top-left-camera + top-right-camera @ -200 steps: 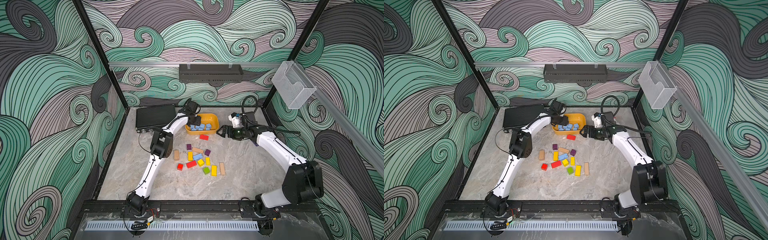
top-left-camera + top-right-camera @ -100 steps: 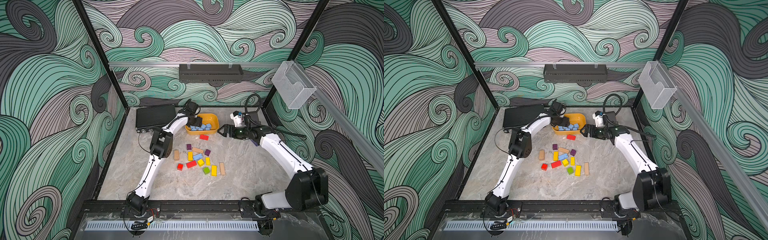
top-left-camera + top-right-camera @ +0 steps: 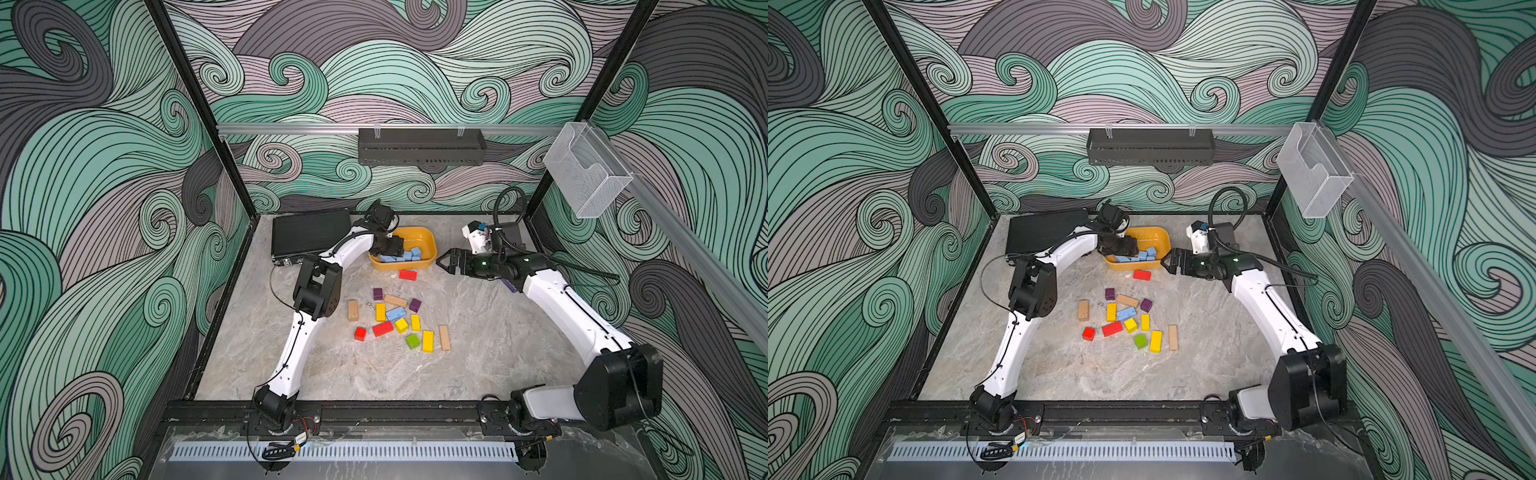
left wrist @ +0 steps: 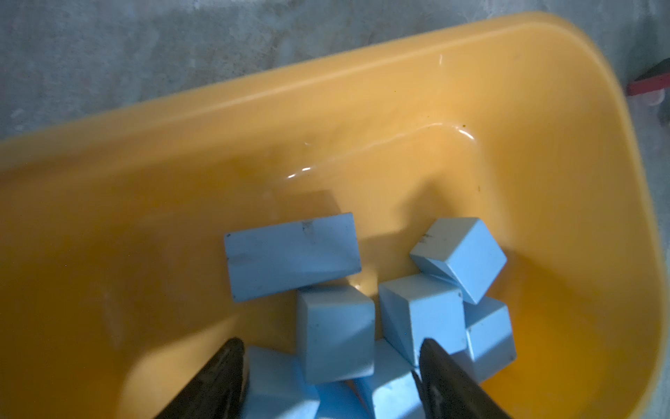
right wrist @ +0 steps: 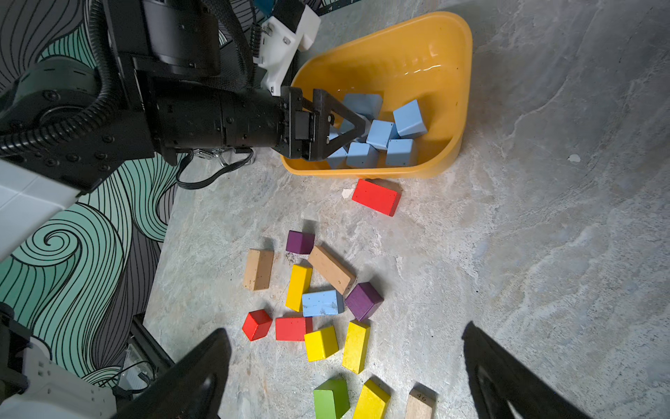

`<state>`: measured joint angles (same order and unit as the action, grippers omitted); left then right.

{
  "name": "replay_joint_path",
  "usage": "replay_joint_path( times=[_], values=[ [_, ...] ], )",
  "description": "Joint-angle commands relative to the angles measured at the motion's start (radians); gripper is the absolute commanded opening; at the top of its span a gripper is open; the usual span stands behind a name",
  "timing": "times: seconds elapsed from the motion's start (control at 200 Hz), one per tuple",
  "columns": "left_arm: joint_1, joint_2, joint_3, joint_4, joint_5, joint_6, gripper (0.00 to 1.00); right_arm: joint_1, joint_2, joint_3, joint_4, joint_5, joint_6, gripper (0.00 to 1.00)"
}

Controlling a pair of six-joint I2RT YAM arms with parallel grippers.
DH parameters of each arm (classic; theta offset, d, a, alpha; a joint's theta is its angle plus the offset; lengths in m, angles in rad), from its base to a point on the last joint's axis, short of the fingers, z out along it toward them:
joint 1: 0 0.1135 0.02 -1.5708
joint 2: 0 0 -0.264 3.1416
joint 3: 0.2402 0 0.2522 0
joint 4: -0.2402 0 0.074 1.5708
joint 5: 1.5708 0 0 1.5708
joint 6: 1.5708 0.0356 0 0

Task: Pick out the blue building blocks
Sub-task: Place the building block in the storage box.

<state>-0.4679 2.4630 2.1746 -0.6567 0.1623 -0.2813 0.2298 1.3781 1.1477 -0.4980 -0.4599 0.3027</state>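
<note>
Several light-blue building blocks (image 4: 335, 333) lie heaped in the yellow bowl (image 3: 432, 245), and they also show in a top view (image 3: 1138, 255) and in the right wrist view (image 5: 380, 141). My left gripper (image 4: 330, 342) hangs open just over that heap, its fingers standing apart from the cube between them. One more blue block (image 3: 395, 313) lies on the table among the coloured blocks, next to a purple cube (image 5: 363, 301). My right gripper (image 3: 446, 262) hovers open and empty to the right of the bowl.
A red block (image 3: 407, 274) sits just in front of the bowl. Red, yellow, green, purple and tan blocks (image 3: 428, 340) are scattered mid-table. A black box (image 3: 309, 235) stands at the back left and a white fixture (image 3: 476, 235) at the back right.
The left gripper's jaws have opened wider above the bowl. The right arm's elbow has swung out toward the front right while its gripper stays beside the bowl.
</note>
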Motion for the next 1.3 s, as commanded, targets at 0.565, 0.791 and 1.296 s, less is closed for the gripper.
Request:
replay_joint_path(
  times=[0.565, 0.791, 1.296],
  values=[
    [-0.009, -0.335, -0.133, 0.020, 0.025, -0.018, 0.85, 0.007, -0.093, 0.010, -0.142, 0.018, -0.041, 1.00],
    [-0.015, -0.536, -0.316, 0.041, 0.015, 0.021, 0.91, 0.032, -0.154, 0.004, -0.226, 0.066, -0.063, 1.00],
    [-0.018, -1.030, -0.791, 0.088, -0.042, 0.109, 0.95, 0.187, -0.238, 0.014, -0.381, 0.201, -0.037, 0.98]
  ],
)
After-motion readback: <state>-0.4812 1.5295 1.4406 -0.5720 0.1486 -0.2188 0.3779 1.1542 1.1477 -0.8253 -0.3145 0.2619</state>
